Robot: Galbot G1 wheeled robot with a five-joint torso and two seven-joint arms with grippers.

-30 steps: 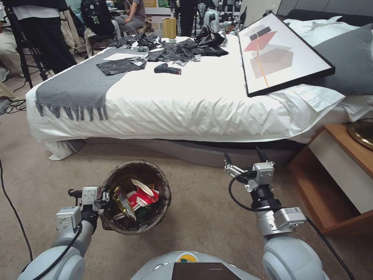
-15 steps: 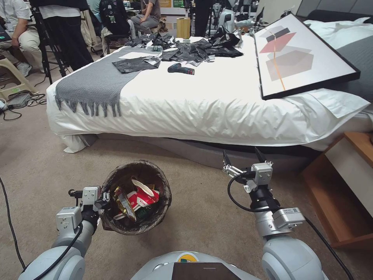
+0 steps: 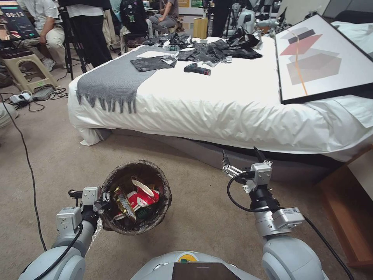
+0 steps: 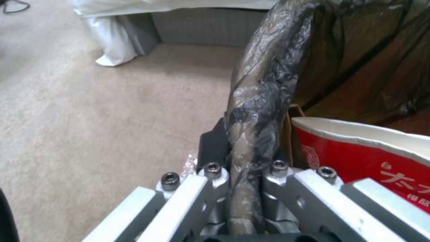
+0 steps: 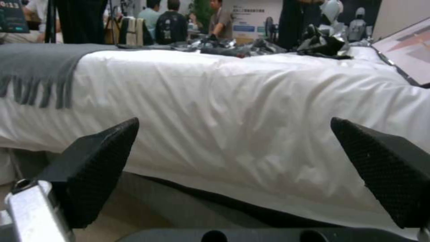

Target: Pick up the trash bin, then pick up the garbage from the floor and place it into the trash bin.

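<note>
My left gripper (image 3: 105, 201) is shut on the near-left rim of the trash bin (image 3: 161, 210), a small round bucket lined with a dark bag, held above the beige carpet floor (image 3: 202, 217). Inside lies garbage (image 3: 142, 196): red-and-white crushed cups and a yellow wrapper. The left wrist view shows the bagged rim (image 4: 264, 84) clamped between the jaws, with a red cup (image 4: 367, 154) beside it. My right gripper (image 3: 241, 154) hangs open and empty above the carpet, facing the bed; its black fingertips (image 5: 96, 161) stand wide apart.
A white bed (image 3: 217, 105) with a grey throw (image 3: 112, 79), black bags, a drill (image 3: 197, 69) and a framed picture (image 3: 322, 58) spans the view ahead. A wooden nightstand (image 3: 349, 202) stands at right. Cables (image 3: 23, 136) trail at left. People sit and stand behind.
The whole head view has slid rightward, so the camera has turned left. Both arms and the held bin keep the same pose.
</note>
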